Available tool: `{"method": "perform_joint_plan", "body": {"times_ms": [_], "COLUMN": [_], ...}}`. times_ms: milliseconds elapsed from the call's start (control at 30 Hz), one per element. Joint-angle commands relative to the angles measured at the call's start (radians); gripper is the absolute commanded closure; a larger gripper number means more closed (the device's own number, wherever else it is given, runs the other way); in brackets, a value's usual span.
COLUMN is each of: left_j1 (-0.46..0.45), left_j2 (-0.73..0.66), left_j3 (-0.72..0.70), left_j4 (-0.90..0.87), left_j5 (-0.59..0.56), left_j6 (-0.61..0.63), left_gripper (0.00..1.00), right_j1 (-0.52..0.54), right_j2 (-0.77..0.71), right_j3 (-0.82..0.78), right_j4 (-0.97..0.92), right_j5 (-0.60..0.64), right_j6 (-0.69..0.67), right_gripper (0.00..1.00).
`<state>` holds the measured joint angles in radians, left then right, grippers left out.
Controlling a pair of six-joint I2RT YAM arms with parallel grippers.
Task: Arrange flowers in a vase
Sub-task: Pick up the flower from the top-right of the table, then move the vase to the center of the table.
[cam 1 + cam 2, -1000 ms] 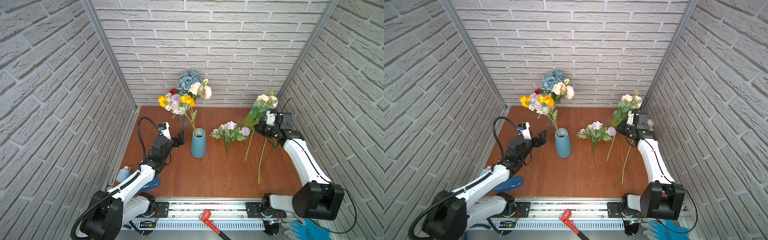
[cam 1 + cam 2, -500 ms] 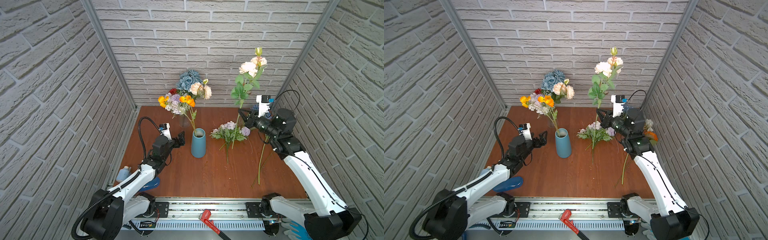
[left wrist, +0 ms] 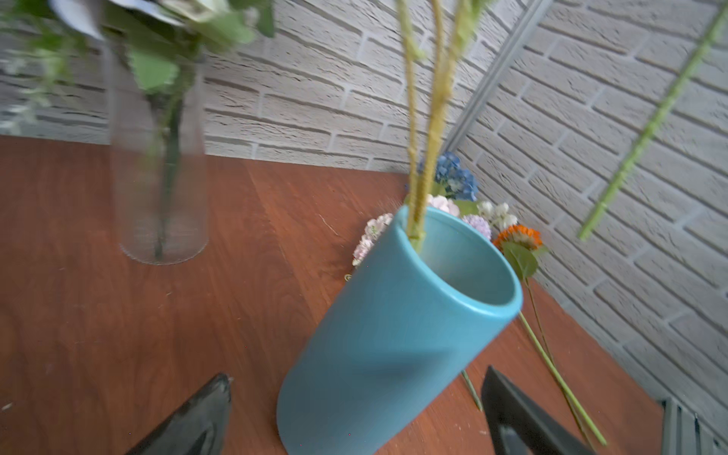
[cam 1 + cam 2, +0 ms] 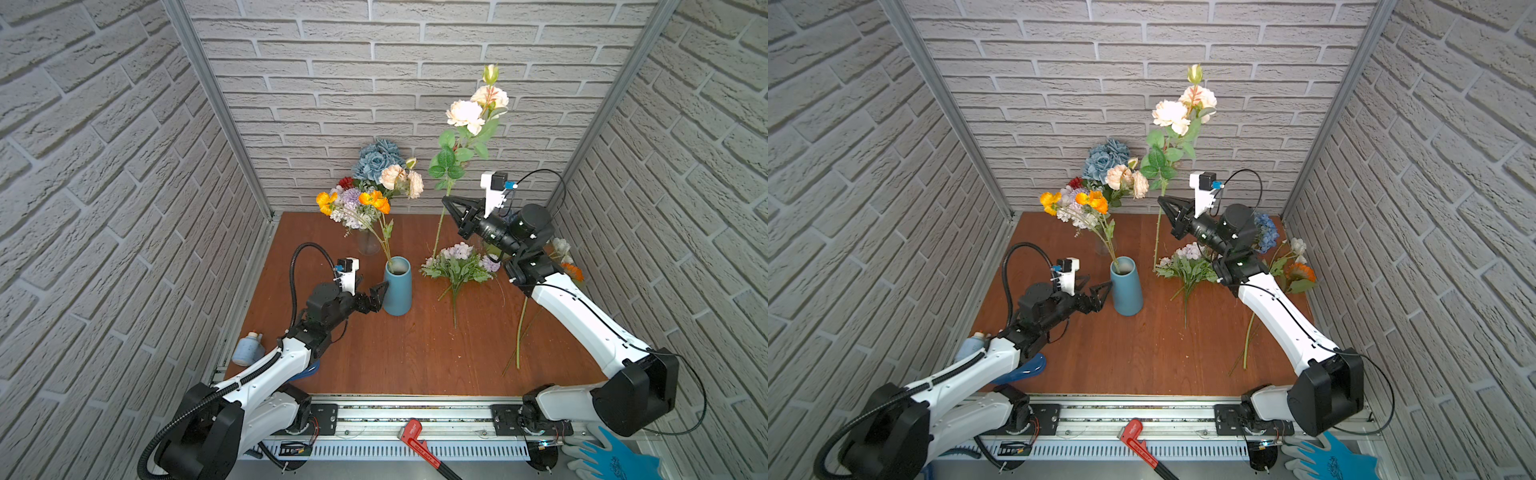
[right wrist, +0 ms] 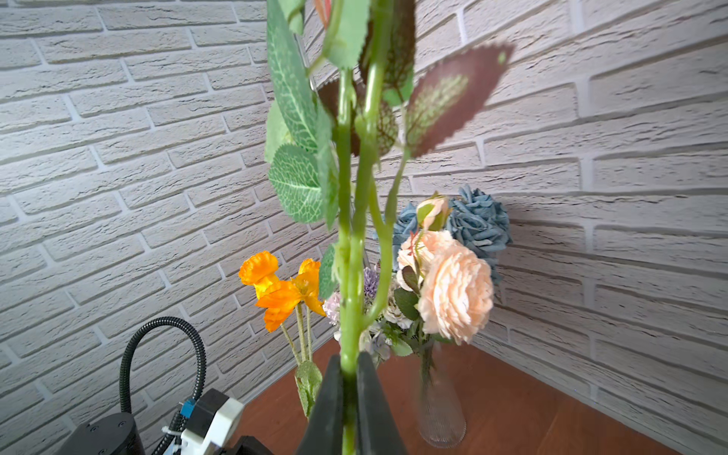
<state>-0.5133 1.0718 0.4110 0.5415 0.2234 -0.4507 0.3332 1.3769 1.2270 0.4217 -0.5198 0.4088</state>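
The blue vase [image 4: 397, 286] stands mid-table with orange poppies [image 4: 374, 201] in it. My left gripper [image 4: 375, 286] is open just left of the vase; in the left wrist view the vase [image 3: 394, 335] sits ahead between the spread fingers [image 3: 212, 409]. My right gripper [image 4: 446, 201] is shut on the green stem [image 5: 346, 275] of a tall cream and peach rose [image 4: 465, 113], held upright above the table, right of the vase. A lilac bunch [image 4: 457, 264] lies on the table below that gripper.
A glass vase [image 4: 368, 243] with blue and peach roses stands behind the blue one. More flowers [image 4: 1300, 272] and a long stem [image 4: 519, 332] lie by the right wall. A small bottle [image 4: 248, 349] sits at the left edge, a red wrench [image 4: 415, 436] on the front rail.
The right arm has lifted the rose off the table, swung it upright and carried it left toward the middle. The left arm has stayed by the vase.
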Motion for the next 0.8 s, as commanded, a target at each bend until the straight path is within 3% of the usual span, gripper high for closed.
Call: {"method": "perform_joint_plan", "body": {"times_ms": [0, 133, 500, 767], "left_j1": [-0.049, -0.096, -0.138, -0.175], "left_j2": [0.052, 0.154, 0.493, 0.532], "left_j3": [-0.026, -0.015, -0.024, 0.025], "left_j4": [0.161, 0.253, 0.854, 0.861], "left_j5": [0.044, 0.002, -0.199, -0.248], "left_j6": [0.133, 0.226, 0.320, 0.400], "left_gripper": [0.02, 0.02, 0.02, 0.02], "right_j1": [0.043, 0.074, 0.129, 0.129], "right_j2": [0.007, 0.037, 0.087, 0.109], "right_j3": [0.055, 0.054, 0.032, 0.031], "right_j4": [0.146, 0.183, 0.238, 0.195], "right_j5": [-0.008, -0.002, 0.009, 0.016], "right_j6": [-0.027, -0.021, -0.019, -0.037], "right_gripper": [0.94, 0.94, 0.94, 0.94]}}
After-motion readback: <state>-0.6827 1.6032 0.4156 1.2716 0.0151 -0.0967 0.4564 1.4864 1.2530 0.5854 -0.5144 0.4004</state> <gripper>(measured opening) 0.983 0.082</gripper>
